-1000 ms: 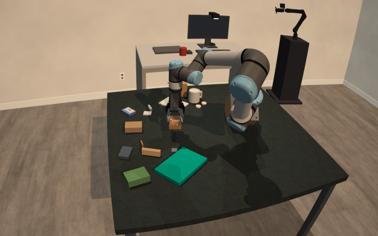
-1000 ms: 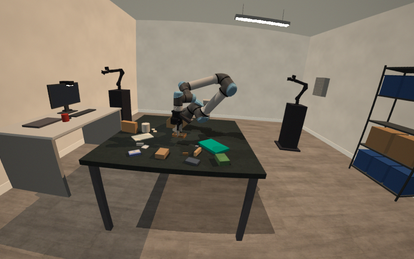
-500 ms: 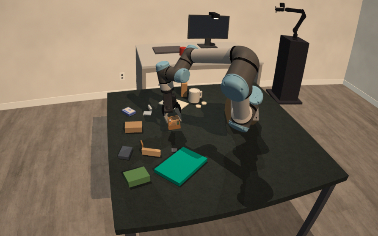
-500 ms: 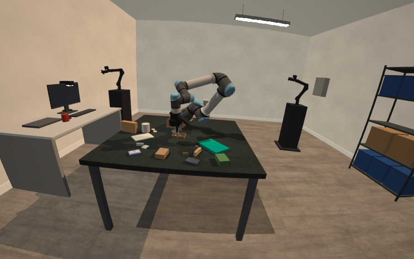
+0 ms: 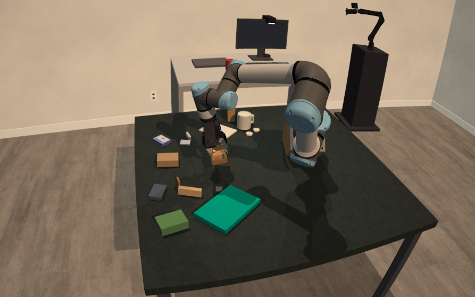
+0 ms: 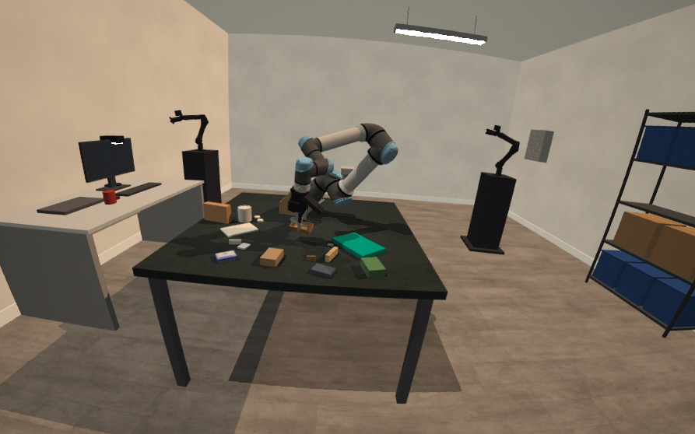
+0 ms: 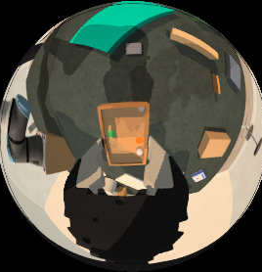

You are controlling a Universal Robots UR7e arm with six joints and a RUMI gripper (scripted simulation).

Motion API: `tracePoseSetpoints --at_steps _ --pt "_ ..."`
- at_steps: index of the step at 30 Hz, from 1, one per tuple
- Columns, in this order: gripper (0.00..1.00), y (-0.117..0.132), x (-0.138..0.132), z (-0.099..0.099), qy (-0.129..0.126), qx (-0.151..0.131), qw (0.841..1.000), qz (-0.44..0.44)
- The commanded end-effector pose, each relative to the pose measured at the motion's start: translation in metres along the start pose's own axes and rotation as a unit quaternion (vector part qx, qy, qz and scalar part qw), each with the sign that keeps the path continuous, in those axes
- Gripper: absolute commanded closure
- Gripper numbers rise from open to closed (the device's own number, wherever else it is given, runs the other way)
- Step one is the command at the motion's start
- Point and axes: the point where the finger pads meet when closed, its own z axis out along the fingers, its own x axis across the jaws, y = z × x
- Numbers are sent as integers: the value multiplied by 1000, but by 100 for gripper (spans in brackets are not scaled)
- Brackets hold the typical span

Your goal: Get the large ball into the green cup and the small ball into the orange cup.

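The covered wooden puzzle is an open-looking orange-brown tray, held tilted above the table. My gripper is shut on its two sides near one end. In the wrist view the green cup is at the left and the orange cup at the right. A whitish ball lies outside the cups, in the near right corner beside the orange cup. A greyish ball lies in the far right corner. I cannot tell surely which ball is larger. The clear cover is barely visible.
A teal slab, a green block, a wooden bar, a dark box and a brown box stand on the dark table. A white mug stands behind the gripper.
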Motion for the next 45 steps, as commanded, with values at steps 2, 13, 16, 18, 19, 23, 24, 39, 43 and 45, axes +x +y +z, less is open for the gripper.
tracePoseSetpoints --at_steps 2,13,16,18,19,23,24,39,43,45 --pt "57 0 -2 3 -2 -60 998 11" --pt "57 1 0 2 -4 -53 999 10" --pt "57 1 0 1 -4 -52 999 10" --pt "57 1 0 1 -5 -51 999 10" --pt "57 1 0 1 -6 -51 999 10" --pt "57 1 0 1 -7 -51 999 9" --pt "57 1 0 1 -8 -51 999 9" --pt "57 3 -3 2 34 -9 999 9" --pt "57 3 -4 2 58 15 998 7" --pt "57 4 -4 2 70 26 997 7"
